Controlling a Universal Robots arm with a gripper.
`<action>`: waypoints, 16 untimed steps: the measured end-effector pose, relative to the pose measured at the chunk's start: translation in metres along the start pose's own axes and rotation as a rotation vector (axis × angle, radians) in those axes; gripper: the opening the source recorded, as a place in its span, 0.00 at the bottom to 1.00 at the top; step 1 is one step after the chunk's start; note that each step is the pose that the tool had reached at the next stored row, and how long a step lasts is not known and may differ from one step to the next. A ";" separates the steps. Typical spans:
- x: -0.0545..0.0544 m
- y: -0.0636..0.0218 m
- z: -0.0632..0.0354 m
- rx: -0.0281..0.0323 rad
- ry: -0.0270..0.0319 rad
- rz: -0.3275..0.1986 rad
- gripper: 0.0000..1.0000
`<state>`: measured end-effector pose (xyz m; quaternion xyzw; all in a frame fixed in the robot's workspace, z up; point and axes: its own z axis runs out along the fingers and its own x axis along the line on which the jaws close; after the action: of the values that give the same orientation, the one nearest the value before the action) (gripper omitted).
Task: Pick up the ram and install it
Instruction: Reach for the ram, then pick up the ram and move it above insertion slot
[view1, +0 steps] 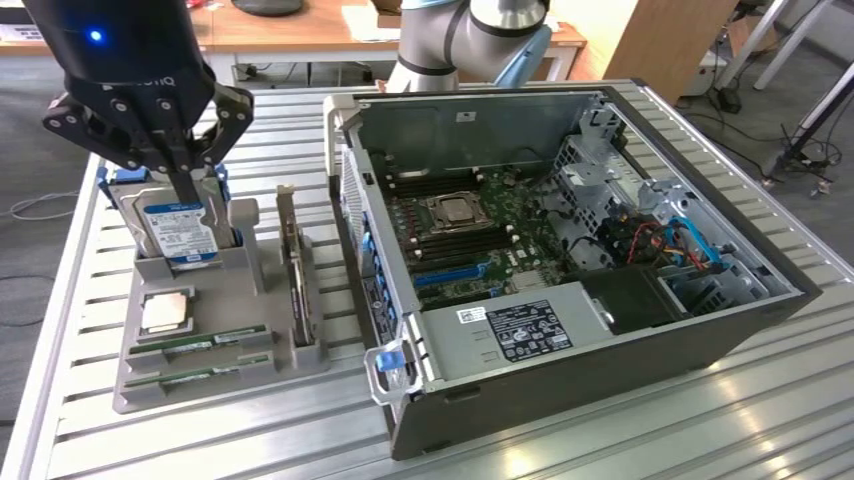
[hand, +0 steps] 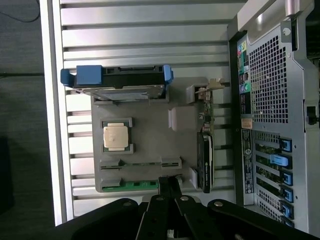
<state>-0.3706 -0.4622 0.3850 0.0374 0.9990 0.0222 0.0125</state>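
Two green ram sticks (view1: 200, 343) lie flat in slots at the near end of a grey holder tray (view1: 254, 300) on the exterior view's left. In the wrist view one ram stick (hand: 137, 185) shows as a green strip at the tray's edge, right beside my fingertips. My gripper (view1: 184, 178) hangs above the tray's far end, in front of the hard drive. Its fingers are shut together with nothing between them. Seen from the wrist, the gripper (hand: 169, 182) points down over the tray (hand: 150, 130).
The tray also carries an upright hard drive (view1: 174, 225) with a blue-and-white label, a square silver processor (view1: 167, 312) and an upright card (view1: 296, 275). An open computer case (view1: 574, 250) lies to the exterior view's right, its motherboard (view1: 467, 225) exposed. The slatted metal table (view1: 747, 420) holds everything.
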 end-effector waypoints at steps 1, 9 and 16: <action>0.000 0.0000 0.0006 0.0000 0.0000 0.000 0.11; 0.000 -0.0002 0.0047 0.0001 0.0002 0.000 0.11; 0.000 -0.0002 0.0050 0.0000 0.0002 0.000 0.11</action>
<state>-0.3706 -0.4621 0.3800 0.0374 0.9990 0.0222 0.0124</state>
